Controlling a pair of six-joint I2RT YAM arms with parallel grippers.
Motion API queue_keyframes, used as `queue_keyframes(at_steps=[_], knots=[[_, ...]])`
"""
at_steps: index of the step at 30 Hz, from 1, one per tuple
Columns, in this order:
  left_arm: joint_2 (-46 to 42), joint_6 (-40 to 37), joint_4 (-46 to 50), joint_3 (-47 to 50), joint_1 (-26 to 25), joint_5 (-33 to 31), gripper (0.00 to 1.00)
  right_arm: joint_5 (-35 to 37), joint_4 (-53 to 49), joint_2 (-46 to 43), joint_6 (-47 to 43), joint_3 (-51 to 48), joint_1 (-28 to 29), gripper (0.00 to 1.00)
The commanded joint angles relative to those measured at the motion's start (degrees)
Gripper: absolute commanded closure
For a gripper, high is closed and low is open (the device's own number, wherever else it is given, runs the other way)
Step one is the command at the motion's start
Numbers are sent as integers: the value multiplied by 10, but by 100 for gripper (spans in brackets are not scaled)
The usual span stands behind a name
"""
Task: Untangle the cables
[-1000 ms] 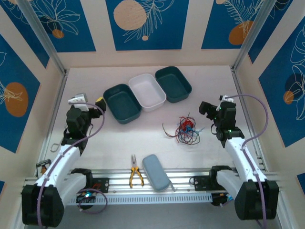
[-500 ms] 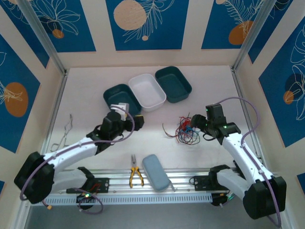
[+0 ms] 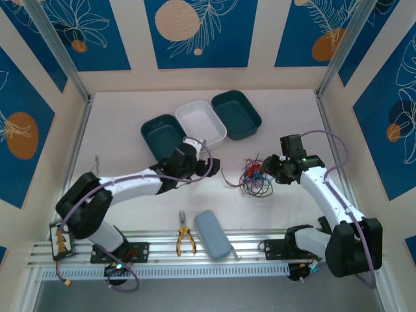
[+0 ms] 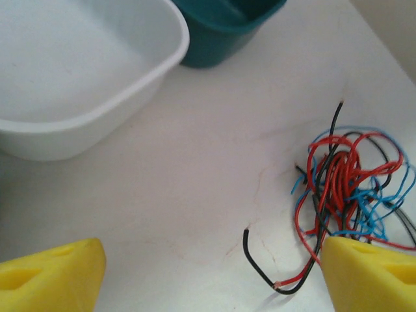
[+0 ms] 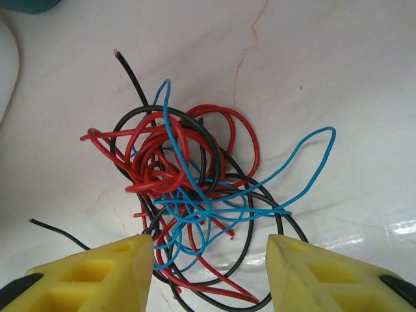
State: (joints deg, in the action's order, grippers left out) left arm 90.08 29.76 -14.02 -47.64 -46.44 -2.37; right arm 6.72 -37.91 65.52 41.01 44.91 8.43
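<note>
White tub (image 3: 201,122), pliers (image 3: 184,234), grey case (image 3: 213,235)

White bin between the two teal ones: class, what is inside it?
The white bin shows just a bare white floor, with nothing lying in it. From the top view, its floor is in plain sight.

The left arm (image 3: 123,185) is lying low, stretched far to its right with the elbow folded near its base. The left gripper (image 3: 208,166) is pointing toward the middle, holding its yellow fingers (image 4: 52,276) wide apart. The right arm (image 3: 328,195) is standing extended forward, its wrist bent inward. The right gripper (image 3: 269,168) is facing left, tilting downward, with its fingers (image 5: 91,273) about half open. The two grippers are facing each other, apart.
</note>
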Motion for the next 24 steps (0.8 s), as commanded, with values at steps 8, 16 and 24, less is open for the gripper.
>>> queue_keyframes(at_steps=[8, 16, 24], knots=[[89, -15, 35, -70, -26, 53, 27, -83, 35, 59, 3, -6, -14, 53], [131, -15, 53, -90, -35, 69, 42, -80, 41, 103, 5, -11, 16, 55], [147, -14, 66, -97, -35, 69, 74, -81, 39, 133, 14, -5, 49, 57]])
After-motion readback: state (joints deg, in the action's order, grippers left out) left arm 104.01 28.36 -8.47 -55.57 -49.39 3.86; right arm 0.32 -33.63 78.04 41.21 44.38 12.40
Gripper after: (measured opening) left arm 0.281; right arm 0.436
